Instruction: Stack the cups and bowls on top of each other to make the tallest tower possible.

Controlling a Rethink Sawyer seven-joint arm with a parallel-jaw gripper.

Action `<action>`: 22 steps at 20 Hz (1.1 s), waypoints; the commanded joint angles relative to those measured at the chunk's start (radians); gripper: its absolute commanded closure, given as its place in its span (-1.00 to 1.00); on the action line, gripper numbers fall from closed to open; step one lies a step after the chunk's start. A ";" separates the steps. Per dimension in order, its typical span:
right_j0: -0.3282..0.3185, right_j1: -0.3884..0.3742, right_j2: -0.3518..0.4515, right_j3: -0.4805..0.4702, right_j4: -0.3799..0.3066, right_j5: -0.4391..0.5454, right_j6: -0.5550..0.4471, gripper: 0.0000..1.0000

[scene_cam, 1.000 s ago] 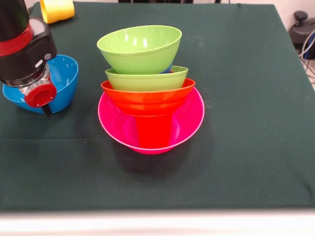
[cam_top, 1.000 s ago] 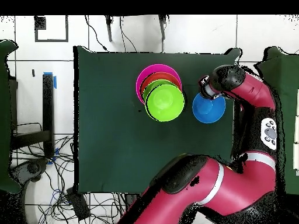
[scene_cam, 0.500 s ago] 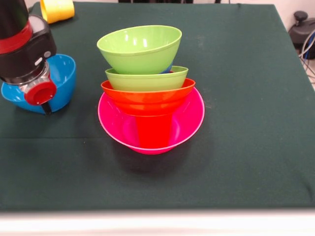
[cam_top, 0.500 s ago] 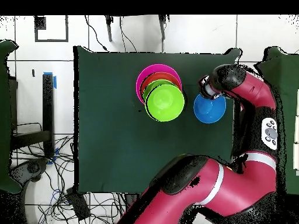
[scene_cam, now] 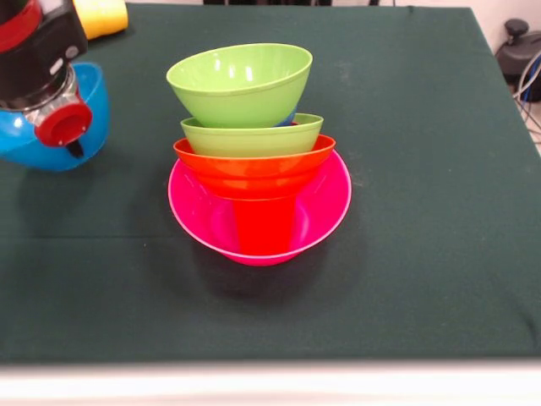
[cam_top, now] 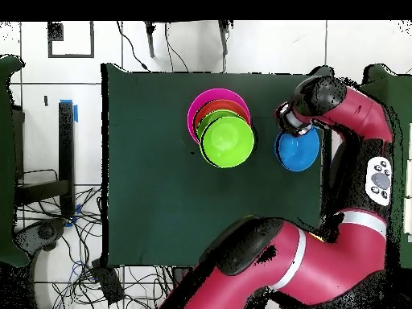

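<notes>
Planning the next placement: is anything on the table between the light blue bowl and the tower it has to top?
Nothing visible. Bare green cloth lies between the light blue bowl at the end effector and the tower; the yellow cup sits off to the far side.

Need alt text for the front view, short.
A tower of two green bowls on an orange bowl over a red cup stands in a pink bowl on a green table. At left, the arm's end is at a blue bowl.
</notes>
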 commanded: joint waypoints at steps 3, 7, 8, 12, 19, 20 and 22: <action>0.031 -0.067 0.062 -0.008 -0.106 0.119 -0.326 1.00; 0.032 -0.093 0.061 0.016 -0.124 0.109 -0.328 1.00; 0.036 -0.100 0.058 0.019 -0.131 0.106 -0.332 1.00; 0.045 -0.152 0.055 0.083 -0.146 0.063 -0.333 1.00; 0.069 -0.227 0.040 0.122 -0.204 0.002 -0.352 1.00; 0.073 -0.245 0.039 0.138 -0.213 -0.019 -0.351 1.00; 0.083 -0.270 0.034 0.142 -0.223 0.004 -0.347 1.00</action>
